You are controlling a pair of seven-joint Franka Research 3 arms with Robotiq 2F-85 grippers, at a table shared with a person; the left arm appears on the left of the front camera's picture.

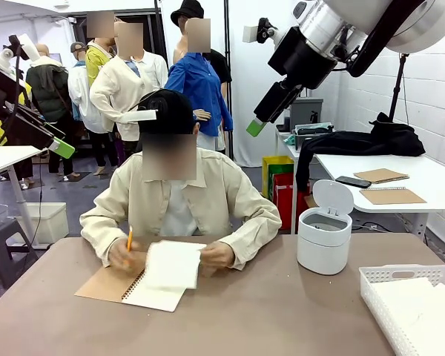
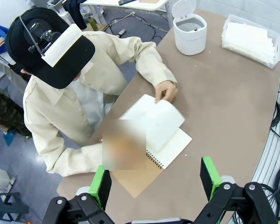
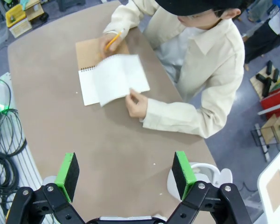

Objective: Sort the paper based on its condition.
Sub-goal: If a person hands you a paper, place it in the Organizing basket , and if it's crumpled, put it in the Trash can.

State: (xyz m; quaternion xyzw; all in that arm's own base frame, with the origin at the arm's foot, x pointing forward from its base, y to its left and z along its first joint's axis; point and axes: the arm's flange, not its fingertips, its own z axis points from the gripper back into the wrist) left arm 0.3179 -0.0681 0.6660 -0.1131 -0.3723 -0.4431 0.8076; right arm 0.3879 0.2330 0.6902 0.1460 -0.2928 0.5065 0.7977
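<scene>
A person sits at the far side of the brown table (image 1: 282, 311), with a spiral notebook (image 1: 159, 293) lying open in front of them. One hand holds an orange pencil (image 1: 129, 239). The other hand lifts a white page (image 1: 174, 263) of the notebook. White sheets of paper (image 1: 419, 308) lie in the slotted basket at the near right. My left gripper (image 2: 155, 182) hangs open high above the table's left side, to the left of the notebook (image 2: 170, 142). My right gripper (image 3: 125, 173) is open too, raised high over the right side, with nothing between its pads.
A white lidded bin (image 1: 324, 230) with its lid up stands on the right of the table. The white basket (image 1: 371, 278) sits at the near right corner. Cables (image 3: 4, 135) hang beside the table edge. A second table (image 1: 423, 182) stands behind on the right.
</scene>
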